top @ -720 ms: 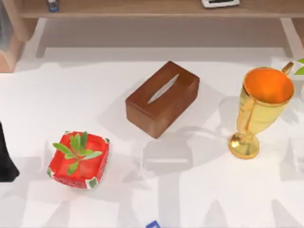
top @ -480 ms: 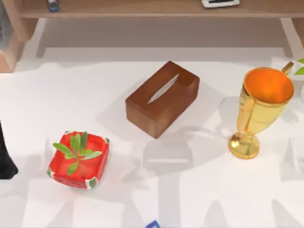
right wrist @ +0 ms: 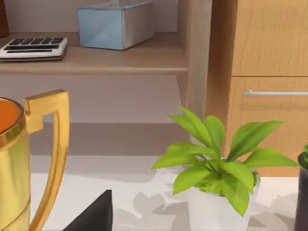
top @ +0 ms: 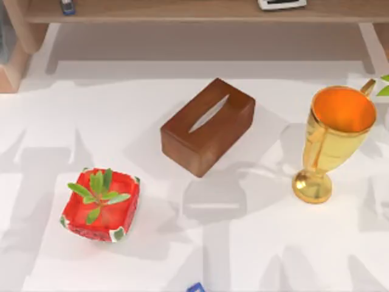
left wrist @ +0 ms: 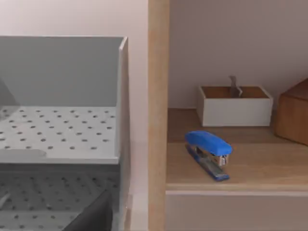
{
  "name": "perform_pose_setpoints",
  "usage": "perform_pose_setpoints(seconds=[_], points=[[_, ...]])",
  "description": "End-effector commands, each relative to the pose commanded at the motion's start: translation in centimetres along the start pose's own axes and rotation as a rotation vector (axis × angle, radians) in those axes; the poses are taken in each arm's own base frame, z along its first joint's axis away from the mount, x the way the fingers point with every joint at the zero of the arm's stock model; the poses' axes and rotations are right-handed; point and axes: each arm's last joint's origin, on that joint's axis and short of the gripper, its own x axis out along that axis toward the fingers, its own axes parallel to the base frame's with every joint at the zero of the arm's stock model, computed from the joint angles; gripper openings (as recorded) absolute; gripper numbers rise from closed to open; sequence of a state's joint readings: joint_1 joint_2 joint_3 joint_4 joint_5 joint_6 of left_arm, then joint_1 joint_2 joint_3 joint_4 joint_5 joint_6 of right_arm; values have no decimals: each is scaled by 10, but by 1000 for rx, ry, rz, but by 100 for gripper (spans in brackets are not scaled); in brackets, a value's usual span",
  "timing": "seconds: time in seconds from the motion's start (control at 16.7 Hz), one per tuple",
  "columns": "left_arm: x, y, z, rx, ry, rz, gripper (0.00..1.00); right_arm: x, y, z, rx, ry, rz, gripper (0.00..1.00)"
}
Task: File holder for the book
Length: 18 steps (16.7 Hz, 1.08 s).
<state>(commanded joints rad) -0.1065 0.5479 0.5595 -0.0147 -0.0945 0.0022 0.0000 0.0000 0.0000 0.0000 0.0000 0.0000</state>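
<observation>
A dark wedge of the left gripper (left wrist: 94, 217) sits at the lower edge of the left wrist view; whether it is open or closed I cannot tell, and nothing is visibly held. Just past it stands the grey perforated metal file holder (left wrist: 62, 130), its upright side wall against a pale wooden shelf post (left wrist: 159, 115); on the shelf beyond lie a blue stapler (left wrist: 209, 154) and a white open box (left wrist: 234, 107). The right gripper (right wrist: 94, 215) shows as a similar dark wedge, its state equally unclear, near the handle of a tall gold trophy cup (right wrist: 29, 159) and a small green plant in a white pot (right wrist: 216, 192).

The book itself cannot be made out for certain; a small blue corner (top: 195, 287) at the near edge of the top view may be it, in front of the brown wooden tissue box (top: 208, 126).

A book will likely be stiff but apt to fan open, with a slick cover; clamping across both covers near the spine seems soundest; the holder looks rigid, so a tilted entry could catch its thin wall.
</observation>
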Motion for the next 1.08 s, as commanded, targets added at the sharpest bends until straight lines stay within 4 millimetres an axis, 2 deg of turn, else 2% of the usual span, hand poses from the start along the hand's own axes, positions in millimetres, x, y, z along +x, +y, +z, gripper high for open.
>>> perform_pose_setpoints(seconds=[0.24, 0.36, 0.48, 0.66, 0.78, 0.9, 1.08], points=[[68, -18, 81, -4, -3, -4, 100, 0, 0, 0, 0, 0, 0, 100], [110, -33, 110, -6, -9, -5, 100, 0, 0, 0, 0, 0, 0, 100], [153, -49, 128, -7, -12, -6, 100, 0, 0, 0, 0, 0, 0, 100], [209, -76, 138, -8, -13, -6, 100, 0, 0, 0, 0, 0, 0, 100], [238, -91, 138, -7, -13, -7, 100, 0, 0, 0, 0, 0, 0, 100], [258, -103, 135, -7, -13, -7, 100, 0, 0, 0, 0, 0, 0, 100], [269, -111, 133, -7, -15, -8, 100, 0, 0, 0, 0, 0, 0, 100]])
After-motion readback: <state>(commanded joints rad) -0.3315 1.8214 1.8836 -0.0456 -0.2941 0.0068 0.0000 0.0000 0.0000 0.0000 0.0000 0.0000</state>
